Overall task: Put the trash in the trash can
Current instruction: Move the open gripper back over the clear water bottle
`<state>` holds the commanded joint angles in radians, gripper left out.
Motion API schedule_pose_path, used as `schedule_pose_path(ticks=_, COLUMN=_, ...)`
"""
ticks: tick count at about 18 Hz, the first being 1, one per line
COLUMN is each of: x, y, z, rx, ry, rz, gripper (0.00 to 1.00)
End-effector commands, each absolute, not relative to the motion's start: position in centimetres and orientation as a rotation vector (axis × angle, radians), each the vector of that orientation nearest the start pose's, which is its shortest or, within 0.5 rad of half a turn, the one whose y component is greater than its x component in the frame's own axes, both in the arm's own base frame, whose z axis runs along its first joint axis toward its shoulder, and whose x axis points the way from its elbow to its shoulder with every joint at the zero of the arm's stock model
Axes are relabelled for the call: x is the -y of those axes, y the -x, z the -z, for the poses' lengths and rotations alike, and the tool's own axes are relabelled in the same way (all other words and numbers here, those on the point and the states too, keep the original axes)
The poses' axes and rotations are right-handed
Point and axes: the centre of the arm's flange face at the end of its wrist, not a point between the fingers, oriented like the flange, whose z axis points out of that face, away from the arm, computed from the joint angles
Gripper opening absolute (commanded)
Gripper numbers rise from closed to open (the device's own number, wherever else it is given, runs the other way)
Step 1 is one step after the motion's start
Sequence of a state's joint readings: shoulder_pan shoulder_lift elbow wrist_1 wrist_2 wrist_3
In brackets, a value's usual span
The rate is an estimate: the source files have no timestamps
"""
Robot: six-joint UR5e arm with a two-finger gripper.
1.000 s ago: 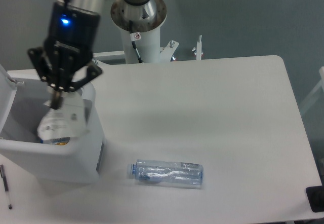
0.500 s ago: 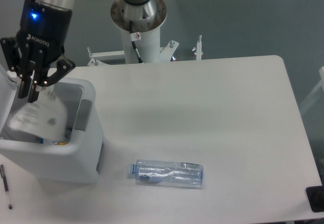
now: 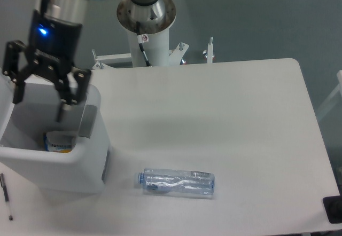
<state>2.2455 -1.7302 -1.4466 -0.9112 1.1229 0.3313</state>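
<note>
The trash can (image 3: 59, 166) is a white bin at the table's left edge, with its lid (image 3: 4, 94) swung up to the left. My gripper (image 3: 40, 107) hangs over the bin's mouth, open, with nothing between its fingers. Low inside the bin lies the pale clear wrapper (image 3: 57, 138), resting against a blue-and-yellow packet (image 3: 60, 148). The clear plastic bottle (image 3: 179, 183) lies on its side on the table in front, to the right of the bin, with its pale-blue cap (image 3: 140, 178) pointing left. It is well apart from the gripper.
The arm's white base column (image 3: 145, 28) stands behind the table's back edge. A pen (image 3: 6, 196) lies at the front left corner. A black object (image 3: 333, 209) pokes in at the front right corner.
The gripper opened over the bin and let go of the wrapper, which fell inside. The bottle has not moved.
</note>
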Motion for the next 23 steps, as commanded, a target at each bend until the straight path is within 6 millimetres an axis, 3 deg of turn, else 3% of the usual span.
schedule_pose_path(ticks=4, x=-56.3, y=29.6, z=-53.3, rx=0.286, ry=2.392, rz=0.053, gripper=1.0)
schedule_pose_path(ticks=10, x=-57.1, y=34.7, z=-47.7, rx=0.13, ry=2.468, rz=-0.013, gripper=1.0)
schedule_pose_path(ticks=16, x=-57.6, y=36.4, z=-44.2, rx=0.114, ry=2.537, rz=-0.04, gripper=1.0)
schedule_pose_path(ticks=23, x=-58.0, y=37.0, z=-40.7, rx=0.033, ry=2.595, rz=-0.041, gripper=1.0)
